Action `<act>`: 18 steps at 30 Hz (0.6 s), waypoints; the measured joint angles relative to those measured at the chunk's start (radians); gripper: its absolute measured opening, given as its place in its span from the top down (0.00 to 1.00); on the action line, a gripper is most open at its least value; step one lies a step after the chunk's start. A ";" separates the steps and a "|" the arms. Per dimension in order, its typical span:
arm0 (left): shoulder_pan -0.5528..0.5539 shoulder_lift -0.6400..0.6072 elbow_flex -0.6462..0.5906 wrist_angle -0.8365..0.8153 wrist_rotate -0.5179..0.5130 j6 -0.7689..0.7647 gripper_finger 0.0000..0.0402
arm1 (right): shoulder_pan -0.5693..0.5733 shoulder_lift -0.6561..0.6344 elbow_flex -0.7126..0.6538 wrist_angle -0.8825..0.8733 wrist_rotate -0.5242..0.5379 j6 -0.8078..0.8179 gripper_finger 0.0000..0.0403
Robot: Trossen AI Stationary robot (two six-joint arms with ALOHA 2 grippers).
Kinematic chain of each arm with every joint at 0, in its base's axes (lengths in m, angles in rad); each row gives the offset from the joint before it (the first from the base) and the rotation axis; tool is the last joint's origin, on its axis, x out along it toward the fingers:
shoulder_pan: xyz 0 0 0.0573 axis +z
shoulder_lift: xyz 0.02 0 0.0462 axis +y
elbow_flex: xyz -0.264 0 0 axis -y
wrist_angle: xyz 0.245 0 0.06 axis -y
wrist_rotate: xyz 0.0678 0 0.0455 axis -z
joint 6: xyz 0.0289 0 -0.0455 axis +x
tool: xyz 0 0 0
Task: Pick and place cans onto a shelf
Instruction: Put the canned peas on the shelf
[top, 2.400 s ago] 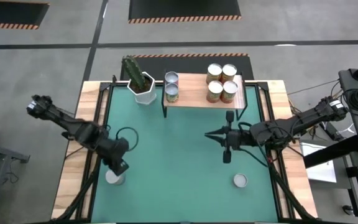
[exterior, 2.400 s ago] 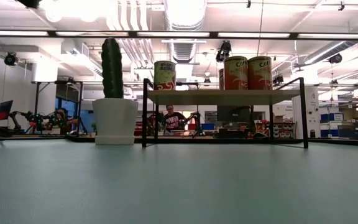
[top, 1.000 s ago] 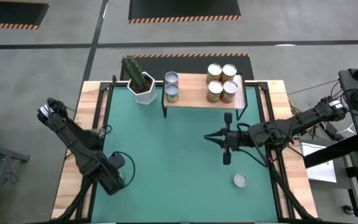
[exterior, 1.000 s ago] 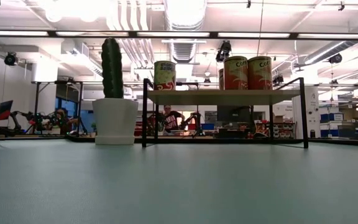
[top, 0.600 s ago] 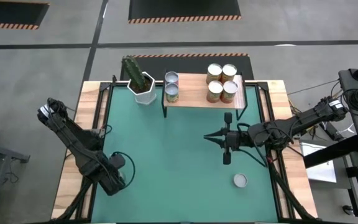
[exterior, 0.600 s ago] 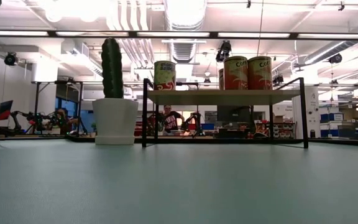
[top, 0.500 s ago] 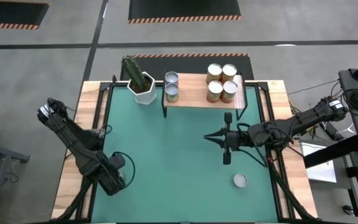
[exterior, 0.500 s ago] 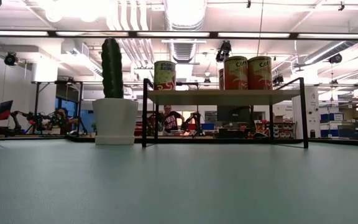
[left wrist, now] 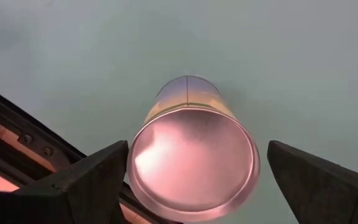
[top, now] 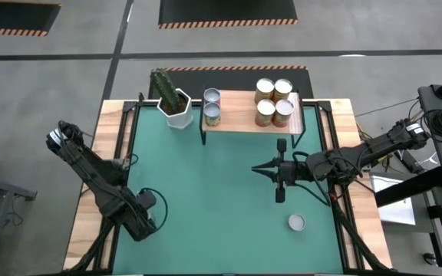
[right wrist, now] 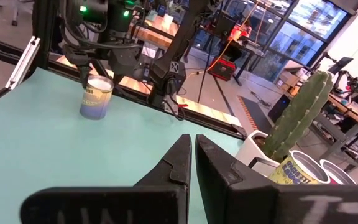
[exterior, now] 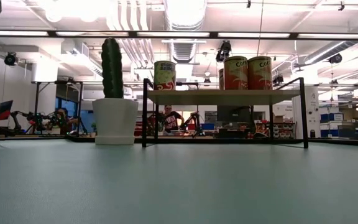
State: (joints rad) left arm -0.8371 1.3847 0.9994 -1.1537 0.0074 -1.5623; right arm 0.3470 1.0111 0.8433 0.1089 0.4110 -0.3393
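Note:
One can [left wrist: 194, 165] stands upright on the green mat near the table's left front. My left gripper [top: 140, 224] hangs right over it and hides it in the high view. That gripper [left wrist: 198, 144] is open, pointing down, with one finger on either side of the can's top; the right wrist view shows this can [right wrist: 97, 96] under it. A second can [top: 296, 222] stands alone at the right front. The shelf [top: 240, 115] at the back carries several cans [top: 274, 100]. My right gripper [top: 256, 169] is shut and hovers mid-right, pointing toward the table's left edge.
A cactus in a white pot [top: 175, 103] stands just left of the shelf. Black frame rails [top: 125, 146] run along the mat's left and right sides. People and other robot arms show in the room beyond the table [exterior: 166, 118].
My left gripper has moved only slightly in the last second. Before that, my left gripper went toward the table's near edge and came over the left front can.

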 joint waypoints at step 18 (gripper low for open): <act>0.000 0.032 -0.008 0.014 0.038 0.026 0.25 | 0.000 0.000 0.000 0.000 0.000 -0.001 0.97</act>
State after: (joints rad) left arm -0.8374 1.4163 0.9916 -1.1393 0.0456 -1.5364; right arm 0.3470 1.0107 0.8433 0.1085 0.4110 -0.3401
